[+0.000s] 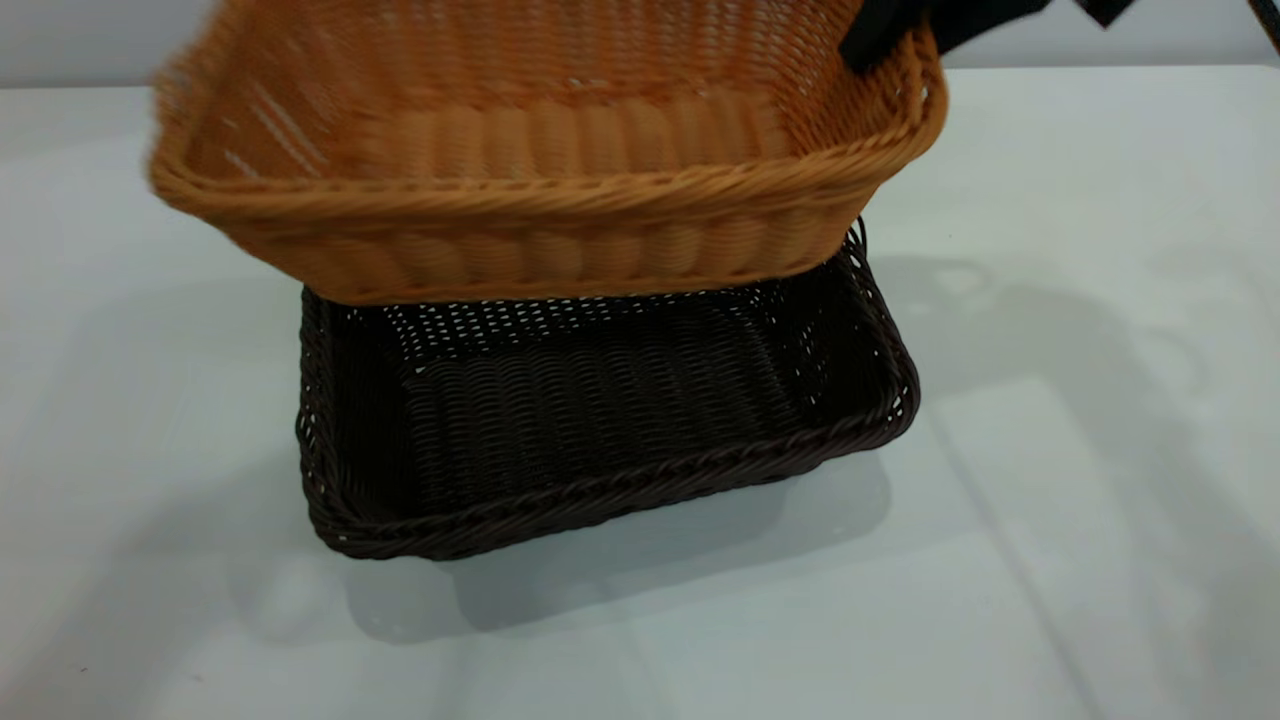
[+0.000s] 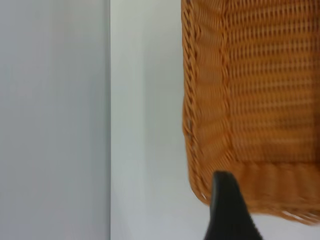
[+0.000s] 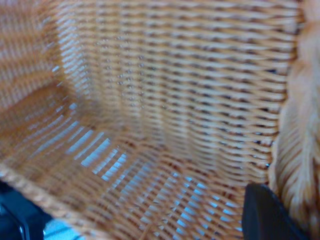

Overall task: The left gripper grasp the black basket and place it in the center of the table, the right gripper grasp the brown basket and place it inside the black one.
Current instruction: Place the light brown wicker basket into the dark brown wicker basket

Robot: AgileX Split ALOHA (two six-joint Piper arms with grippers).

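Nearest the exterior camera sits the black basket (image 1: pixel 600 440), flat on the pale surface (image 1: pixel 1080 480) around the middle of the view, its open top facing up and its braided rim turned toward the front. Its far edge is hidden behind the brown basket (image 1: pixel 550 170), which hangs in the air above and behind it, tilted so that its inside faces the camera. The lower side of the brown basket overlaps the back rim of the black one in this view; whether the two touch cannot be told.

At the upper right corner of the brown basket, the right gripper (image 1: pixel 885 40) pinches the braided rim, one dark finger lying on the inner side of the wall. The right wrist view shows the same grip from close up: a dark fingertip (image 3: pixel 267 215) sits against the inside of the woven wall, just beside the thick rim, with the surface showing pale through the gaps in the weave.

From the left wrist view, one dark finger (image 2: pixel 227 210) of the left gripper shows in front of a corner of the brown basket (image 2: pixel 250 100), with bare pale surface (image 2: pixel 145 125) beside it. Only that single tip is visible, so whether the left gripper is spread or pressed together cannot be told.
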